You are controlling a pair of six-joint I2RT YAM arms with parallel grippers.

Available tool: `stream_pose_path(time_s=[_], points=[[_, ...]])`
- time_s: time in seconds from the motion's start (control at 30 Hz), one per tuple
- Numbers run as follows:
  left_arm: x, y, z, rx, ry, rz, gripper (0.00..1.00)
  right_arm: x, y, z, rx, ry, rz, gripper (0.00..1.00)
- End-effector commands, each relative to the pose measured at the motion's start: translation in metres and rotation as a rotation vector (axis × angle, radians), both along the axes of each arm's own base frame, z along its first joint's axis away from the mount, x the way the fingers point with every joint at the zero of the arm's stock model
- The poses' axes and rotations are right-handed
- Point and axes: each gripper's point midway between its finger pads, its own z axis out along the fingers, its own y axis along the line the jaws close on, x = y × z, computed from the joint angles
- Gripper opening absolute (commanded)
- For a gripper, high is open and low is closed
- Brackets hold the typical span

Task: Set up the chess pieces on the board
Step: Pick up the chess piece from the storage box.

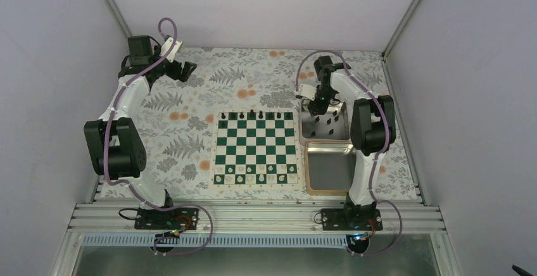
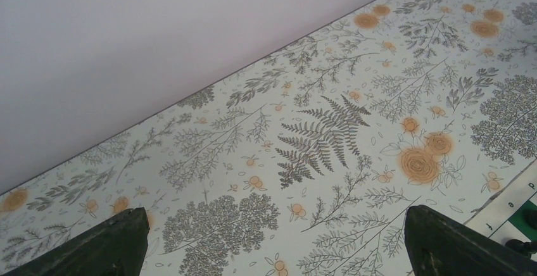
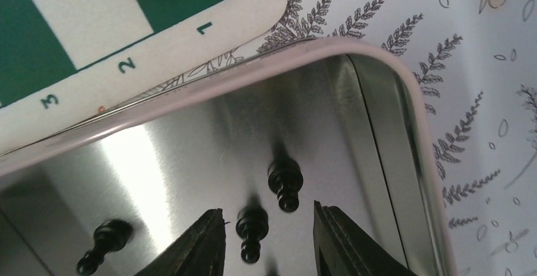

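The board (image 1: 256, 149) lies left of the right gripper (image 3: 267, 216), past the rim of the silver tin (image 3: 380, 130). That claw hangs released inside the tin, with a black pawn (image 3: 251, 228) lying between its fingers. The left gripper (image 2: 273, 213) is released too, over the flowered cloth (image 2: 329, 137).

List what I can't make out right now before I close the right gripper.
- Top view: the kinds of the chess pieces on the board's far row; too small.
- Top view: the count in the far tin; the right gripper covers part.
- Right wrist view: whether the fingers are down level with the piece between them; height unreadable.
- Left wrist view: the board, cut off by the frame edge except one corner.
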Motion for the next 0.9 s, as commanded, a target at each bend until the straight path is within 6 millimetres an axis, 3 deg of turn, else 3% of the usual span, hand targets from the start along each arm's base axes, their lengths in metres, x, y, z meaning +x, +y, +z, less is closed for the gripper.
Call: stream_pose_path(time_s=[0.0, 0.33, 0.57, 0.87], points=[[0.003, 0.001, -0.005, -0.005, 0.004, 0.003, 1.00, 0.011, 0.001, -0.006, 0.011, 0.007, -0.024, 0.38], [0.005, 0.003, -0.012, -0.003, 0.012, 0.008, 1.00, 0.019, -0.004, -0.019, -0.011, 0.016, -0.045, 0.33], [0.006, 0.003, -0.016, -0.002, 0.020, 0.003, 1.00, 0.012, -0.009, -0.024, -0.008, 0.053, -0.056, 0.26], [0.004, 0.002, -0.015, 0.000, 0.016, -0.002, 1.00, 0.011, -0.006, -0.028, 0.005, 0.072, -0.051, 0.25]])
